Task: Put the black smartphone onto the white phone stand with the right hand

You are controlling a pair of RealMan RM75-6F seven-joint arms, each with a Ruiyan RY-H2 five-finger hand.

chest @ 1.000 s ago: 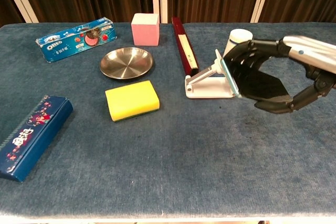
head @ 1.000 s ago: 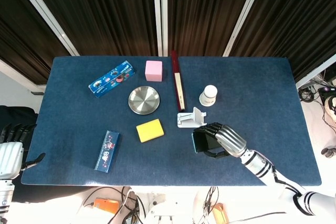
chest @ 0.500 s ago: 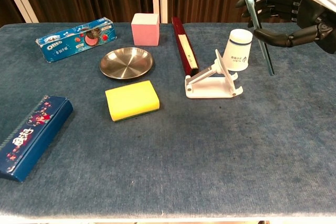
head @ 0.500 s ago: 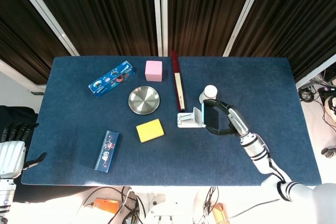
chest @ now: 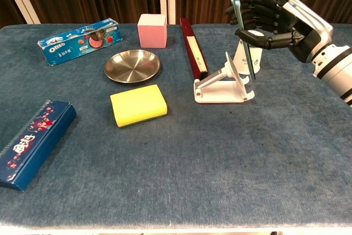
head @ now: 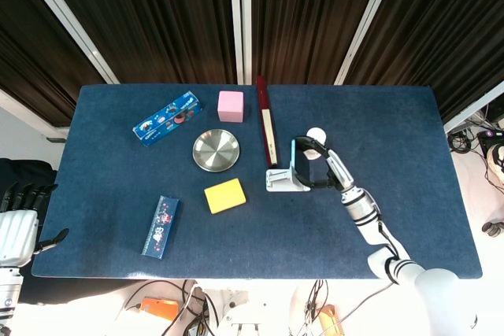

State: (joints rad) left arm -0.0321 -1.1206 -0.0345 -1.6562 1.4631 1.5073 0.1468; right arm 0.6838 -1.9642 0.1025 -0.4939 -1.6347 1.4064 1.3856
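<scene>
Two hands in view, only one at work. Right hand [chest: 278,23] raised over the far right-centre of the blue table [chest: 220,163], fingers [chest: 254,5] and thumb clamped on the black smartphone [chest: 242,31]. Phone held edge-on to the chest camera, nearly upright, top tilted slightly left, lower end hanging just above the white phone stand [chest: 223,83] and not seated on it; whether it touches the stand's sloped back cannot be told. From the head view, same phone [head: 297,164] seen as a thin dark slab directly right of the stand [head: 282,180], right hand [head: 319,169] wrapped behind it.

Stand sitting flat on the cloth, back support leaning up to the right. White paper cup [chest: 248,53] just behind the stand, partly hidden by phone and thumb. Long dark red box [chest: 192,48] lying left of the stand, running away toward the far edge. Pink cube [chest: 152,30] at the far side, round steel dish [chest: 132,65] in front of it, yellow sponge [chest: 138,104] nearer still. Blue Oreo box [chest: 80,41] far left, dark blue patterned box [chest: 33,141] near left edge, lying at an angle.

Left hand [head: 17,222] off the table at the left edge of the head view, holding nothing, fingers loosely apart, thumb sticking out toward the table edge.
</scene>
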